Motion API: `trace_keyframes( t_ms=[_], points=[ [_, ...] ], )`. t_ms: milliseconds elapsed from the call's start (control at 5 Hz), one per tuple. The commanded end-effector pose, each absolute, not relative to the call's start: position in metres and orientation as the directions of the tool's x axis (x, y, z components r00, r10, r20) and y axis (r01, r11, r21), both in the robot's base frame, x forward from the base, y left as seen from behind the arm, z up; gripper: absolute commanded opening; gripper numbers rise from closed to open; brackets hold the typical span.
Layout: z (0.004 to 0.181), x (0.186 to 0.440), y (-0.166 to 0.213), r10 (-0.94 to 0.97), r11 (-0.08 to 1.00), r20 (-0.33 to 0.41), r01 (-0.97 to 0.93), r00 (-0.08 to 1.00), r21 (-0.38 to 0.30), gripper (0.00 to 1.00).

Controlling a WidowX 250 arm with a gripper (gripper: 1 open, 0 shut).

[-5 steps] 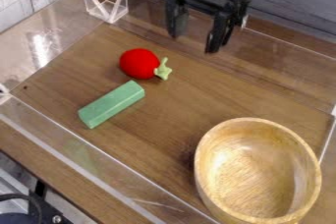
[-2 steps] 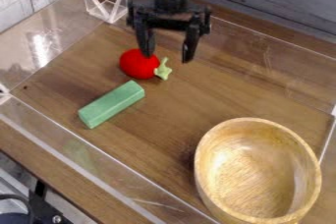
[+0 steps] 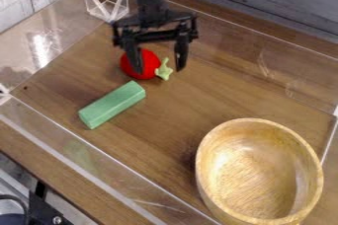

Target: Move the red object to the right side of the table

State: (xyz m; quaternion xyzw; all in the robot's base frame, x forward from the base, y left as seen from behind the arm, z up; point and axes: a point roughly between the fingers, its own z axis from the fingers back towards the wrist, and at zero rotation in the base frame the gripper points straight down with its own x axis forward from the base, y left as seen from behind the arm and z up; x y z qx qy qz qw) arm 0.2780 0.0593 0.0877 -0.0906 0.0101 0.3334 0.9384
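The red object (image 3: 137, 64), a small red toy fruit with a light-green stem (image 3: 165, 72), lies on the brown wood-grain table (image 3: 224, 86) left of centre. My black gripper (image 3: 150, 56) hangs straight down right over it, open, one finger on the fruit's left and the other at its right by the stem. The fingers straddle the fruit's upper part and partly hide it. Nothing is held.
A green rectangular block (image 3: 113, 104) lies at an angle just in front of the fruit. A round wooden bowl (image 3: 259, 173) fills the front right corner. Low clear acrylic walls (image 3: 79, 155) edge the table, with a clear folded stand (image 3: 105, 2) at the back left.
The gripper has travelled left and a little down from the back centre to above the fruit, rolling its wrist so the fingers now flank it. The fruit, block and bowl have stayed put.
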Motion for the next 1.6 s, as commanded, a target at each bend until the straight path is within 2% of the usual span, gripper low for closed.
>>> trace_keyframes(
  t_ms=[0, 200, 600, 800, 1200, 1400],
  points=[
    [0.097, 0.279, 0.07, 0.647, 0.739, 0.022, -0.619, 0.762, -0.265, 1.0],
    [0.095, 0.283, 0.075, 0.642, 0.727, 0.047, -0.589, 0.765, -0.353, 1.0],
    [0.097, 0.303, 0.091, 0.748, 0.632, 0.132, -0.637, 0.651, -0.441, 1.0],
    [0.096, 0.308, 0.097, 0.784, 0.6, 0.169, -0.657, 0.598, -0.456, 1.0],
    [0.082, 0.303, 0.111, 0.705, 0.689, 0.247, -0.558, 0.665, -0.463, 1.0],
    [0.085, 0.3, 0.105, 0.666, 0.734, 0.315, -0.518, 0.677, -0.438, 1.0]
  ],
)
